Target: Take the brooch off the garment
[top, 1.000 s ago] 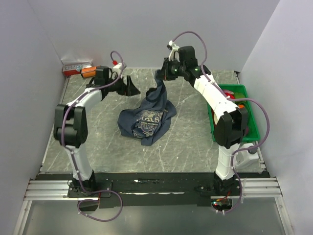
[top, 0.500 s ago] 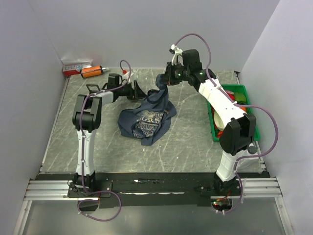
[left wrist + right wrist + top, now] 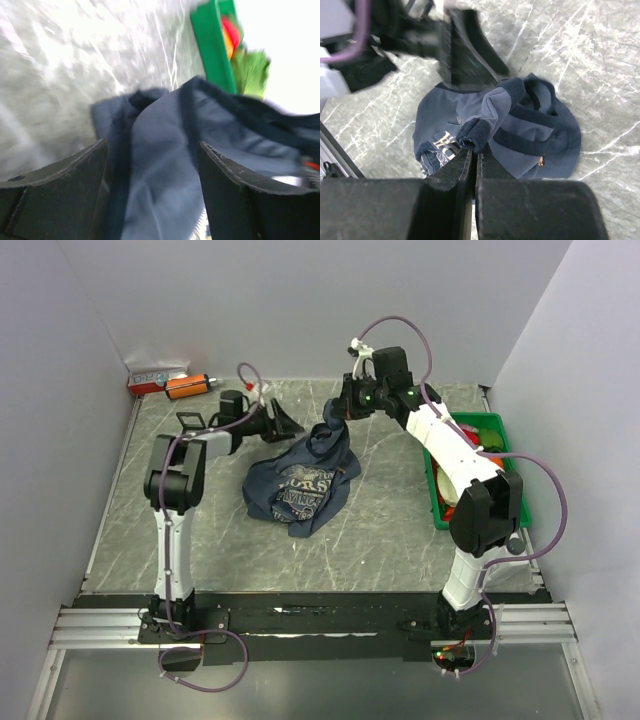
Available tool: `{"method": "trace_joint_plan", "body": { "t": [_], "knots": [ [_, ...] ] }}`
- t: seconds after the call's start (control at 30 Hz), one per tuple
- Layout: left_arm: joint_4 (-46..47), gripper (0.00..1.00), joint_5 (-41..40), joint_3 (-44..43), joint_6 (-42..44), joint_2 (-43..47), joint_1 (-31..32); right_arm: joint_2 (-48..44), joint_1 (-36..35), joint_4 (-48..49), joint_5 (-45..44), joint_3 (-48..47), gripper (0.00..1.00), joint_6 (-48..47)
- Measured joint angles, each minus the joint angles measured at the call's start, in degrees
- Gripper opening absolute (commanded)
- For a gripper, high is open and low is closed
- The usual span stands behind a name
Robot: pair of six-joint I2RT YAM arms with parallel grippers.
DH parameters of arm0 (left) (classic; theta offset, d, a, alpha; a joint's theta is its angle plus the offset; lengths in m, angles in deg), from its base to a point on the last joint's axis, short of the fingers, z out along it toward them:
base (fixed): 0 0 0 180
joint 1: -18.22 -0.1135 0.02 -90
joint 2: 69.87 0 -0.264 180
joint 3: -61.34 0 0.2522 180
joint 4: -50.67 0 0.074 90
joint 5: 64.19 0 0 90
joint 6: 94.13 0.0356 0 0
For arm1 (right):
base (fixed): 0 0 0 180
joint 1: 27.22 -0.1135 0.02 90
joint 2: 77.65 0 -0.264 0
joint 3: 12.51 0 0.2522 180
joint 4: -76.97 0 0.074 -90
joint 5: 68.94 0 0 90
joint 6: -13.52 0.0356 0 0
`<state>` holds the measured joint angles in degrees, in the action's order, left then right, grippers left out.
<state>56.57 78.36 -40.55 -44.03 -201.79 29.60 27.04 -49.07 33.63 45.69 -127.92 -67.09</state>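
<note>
So, right claw (image 3: 474,150): your jaws are clamped together on a fold of the garment (image 3: 300,485), lifting it near the table's (image 3: 200,530) far edge.
Left claw (image 3: 151,146): your jaws are spread apart with raised fabric between them; can't tell if they touch it.
Garment: the rest is bunched mid-table, print up.
Brooch (image 3: 540,161): gold speck on the navy cloth, beside the dark trim.
Green bin (image 3: 432,480): right edge.

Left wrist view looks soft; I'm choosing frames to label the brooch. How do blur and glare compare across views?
Left wrist: motion-blurred, upper right blown out white, garment smeared. Right wrist: mostly sharp, brooch shows as a gold speck. Top external: evenly lit, sharp, brooch too small to find.
</note>
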Motion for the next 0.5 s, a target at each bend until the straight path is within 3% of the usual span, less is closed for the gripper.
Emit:
{"method": "trace_joint_plan", "body": {
  "t": [0.2, 0.5],
  "knots": [
    [4.96, 0.82, -2.25, -1.38, -5.07, 1.99, -2.51, -0.17, 0.00, 0.11, 0.00, 2.45, 0.00, -0.11],
    [2.43, 0.75, -3.65, -7.45, -1.09, -2.03, 6.03, -0.46, 0.22, -0.07, -0.42, 2.78, 0.00, -0.35]
  ]
}}
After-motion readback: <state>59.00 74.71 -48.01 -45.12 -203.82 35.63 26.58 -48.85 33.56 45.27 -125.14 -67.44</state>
